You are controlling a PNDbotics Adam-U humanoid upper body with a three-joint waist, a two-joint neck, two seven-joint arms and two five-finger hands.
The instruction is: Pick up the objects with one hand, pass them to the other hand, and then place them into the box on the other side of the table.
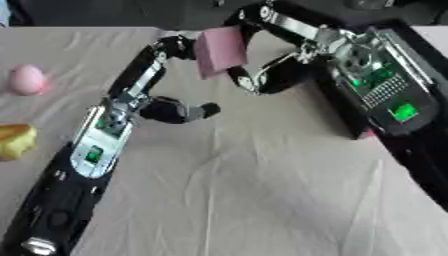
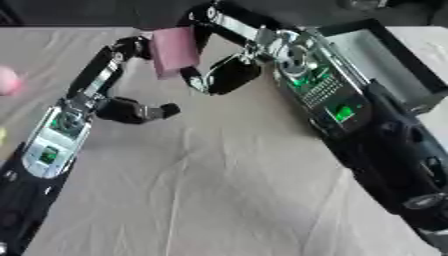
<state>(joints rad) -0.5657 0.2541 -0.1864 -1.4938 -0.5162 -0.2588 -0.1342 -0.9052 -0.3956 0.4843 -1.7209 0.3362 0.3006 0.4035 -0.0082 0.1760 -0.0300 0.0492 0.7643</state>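
Observation:
A pink block (image 1: 220,50) hangs above the far middle of the table, between both hands. My right hand (image 1: 328,42) comes in from the right and is shut on it, with one finger (image 1: 284,22) over its top and curled fingers (image 1: 262,77) under its lower right edge. My left hand (image 1: 140,75) reaches up from the lower left. Its straight fingertips (image 1: 178,48) touch the block's left edge and its thumb (image 1: 194,111) sticks out well below, apart from the block. The black box (image 2: 398,60) with a grey inside stands at the right edge, behind my right arm.
A pink egg-shaped thing (image 1: 26,79) and a yellow thing (image 1: 14,141) lie at the table's left edge. The beige cloth (image 1: 254,190) covers the table.

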